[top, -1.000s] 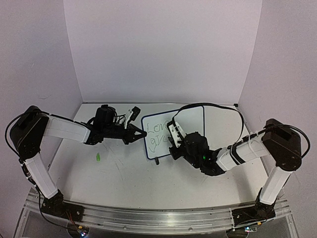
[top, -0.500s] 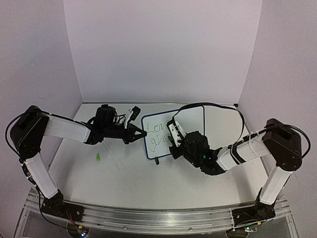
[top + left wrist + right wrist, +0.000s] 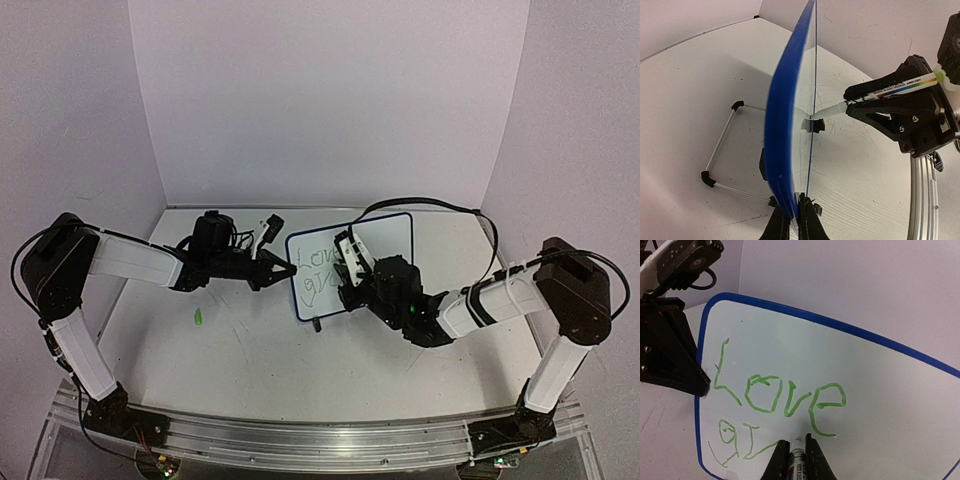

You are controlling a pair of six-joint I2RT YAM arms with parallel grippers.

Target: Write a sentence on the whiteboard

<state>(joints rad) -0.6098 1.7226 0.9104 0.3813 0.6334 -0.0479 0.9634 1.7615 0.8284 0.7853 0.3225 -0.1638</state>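
The whiteboard point(image 3: 385, 240) stands upright at the middle back of the table, white with a blue rim. My left gripper point(image 3: 283, 268) is shut on its left edge; in the left wrist view the blue rim point(image 3: 785, 125) runs edge-on up from my fingertips point(image 3: 796, 220). My right gripper point(image 3: 797, 444) is shut on a whiteboard marker point(image 3: 797, 460), whose tip touches the board face point(image 3: 880, 405). The sentence point(image 3: 775, 395) is green handwriting: "Love" on top, and a few letters starting with "g" below it. From the side, the marker point(image 3: 890, 92) meets the board at a slant, its rear end tilted up.
A small green marker cap point(image 3: 198, 318) lies on the table left of centre. The board's wire stand point(image 3: 720, 150) spreads behind it. The right arm's black cable point(image 3: 430, 210) arcs over the board's top. Lilac walls close in the back and sides.
My right gripper has shifted slightly left and towards the board with the marker. The left arm and the board have stayed still.
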